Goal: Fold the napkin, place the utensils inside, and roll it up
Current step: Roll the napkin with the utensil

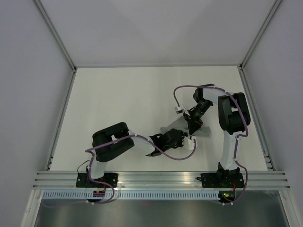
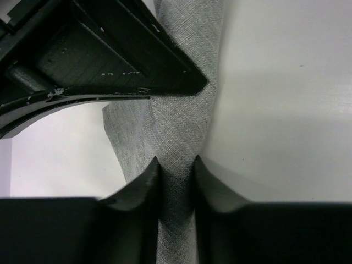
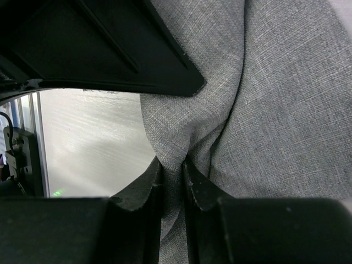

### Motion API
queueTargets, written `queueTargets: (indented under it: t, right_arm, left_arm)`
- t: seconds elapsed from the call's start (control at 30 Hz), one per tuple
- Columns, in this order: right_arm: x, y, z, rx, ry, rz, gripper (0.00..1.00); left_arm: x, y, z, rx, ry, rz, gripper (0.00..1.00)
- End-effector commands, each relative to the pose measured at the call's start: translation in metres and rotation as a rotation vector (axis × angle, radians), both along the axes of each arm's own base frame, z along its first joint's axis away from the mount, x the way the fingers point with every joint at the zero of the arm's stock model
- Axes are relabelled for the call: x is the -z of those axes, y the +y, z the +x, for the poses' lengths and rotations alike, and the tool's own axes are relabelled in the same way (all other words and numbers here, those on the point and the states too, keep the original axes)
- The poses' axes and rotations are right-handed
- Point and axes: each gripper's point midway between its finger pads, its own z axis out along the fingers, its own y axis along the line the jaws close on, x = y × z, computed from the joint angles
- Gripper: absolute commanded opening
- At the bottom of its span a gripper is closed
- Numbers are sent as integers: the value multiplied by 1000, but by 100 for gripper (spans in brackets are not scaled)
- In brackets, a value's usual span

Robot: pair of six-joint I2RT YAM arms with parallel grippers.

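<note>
Jaws of the left gripper [image 2: 176, 171] pinch a narrow ridge of the single grey napkin [image 2: 179, 126]; just beside it, the right gripper [image 3: 171, 170] nips a second bunched fold of the same cloth. Two claws, one napkin. Cloth edges jut out either side of them, and white table [image 1: 118, 99] stretches wide beyond.

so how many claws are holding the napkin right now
2. The left claw pinches a narrow bunched fold of the napkin; the right claw pinches another fold, just to the right.
</note>
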Motion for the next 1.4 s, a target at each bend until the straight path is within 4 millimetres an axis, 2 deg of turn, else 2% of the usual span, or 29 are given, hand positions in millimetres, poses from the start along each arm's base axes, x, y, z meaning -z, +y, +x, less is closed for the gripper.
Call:
queueTargets:
  t: [0.0, 0.07, 0.1, 0.13, 0.2, 0.27, 0.37, 0.6, 0.67, 0.73, 0.87, 0.9, 1.03, 1.1, 1.2, 1.33, 1.37]
  right_arm:
    - [4, 3, 3, -16, -5, 29, 19]
    - [1, 4, 3, -13, -12, 34, 21]
    - [1, 5, 4, -12, -16, 36, 23]
    - [0, 5, 5, -7, -20, 35, 25]
    - [-2, 6, 8, 4, -43, 35, 33]
    - [-7, 7, 16, 30, -90, 34, 41]
    - [-20, 8, 30, 77, -182, 41, 47]
    - [-58, -3, 62, 253, -339, 107, 53]
    - [-68, -13, 75, 325, -412, 121, 54]
    - [-74, -25, 78, 365, -443, 124, 54]
    - [-88, -31, 63, 359, -507, 151, 54]
    - [-89, -40, 62, 378, -524, 149, 54]
    - [-90, -39, 44, 359, -622, 171, 57]
    - [-88, -39, 35, 348, -680, 179, 59]
    - [-83, -37, 25, 326, -743, 173, 60]
    - [-84, -17, 12, 272, -820, 165, 62]
    - [-76, -14, 10, 260, -844, 153, 63]
  left_arm:
    - [24, 6, -7, 42, 81, 87, 20]
    - [22, 4, -8, 49, 104, 83, 12]
    - [25, 6, -10, 50, 125, 102, 5]
    - [25, 5, -13, 61, 141, 101, 2]
    - [22, 1, -17, 65, 180, 95, 2]
    - [29, 6, -25, 63, 270, 126, 2]
    - [27, 7, -31, 45, 354, 129, 2]
    - [27, 15, -47, 18, 569, 86, 2]
    - [29, 18, -53, 8, 629, 76, 2]
    - [32, 22, -54, -3, 700, 64, 2]
    - [36, 32, -58, -55, 880, 22, 2]
    - [37, 36, -58, -56, 940, 14, 2]
    - [44, 45, -63, -68, 1126, -3, 2]
    - [39, 45, -61, -60, 1195, -30, 2]
    - [40, 47, -61, -66, 1294, -29, 2]
    - [44, 49, -57, -85, 1374, -26, 2]
    - [44, 48, -56, -92, 1393, -24, 2]
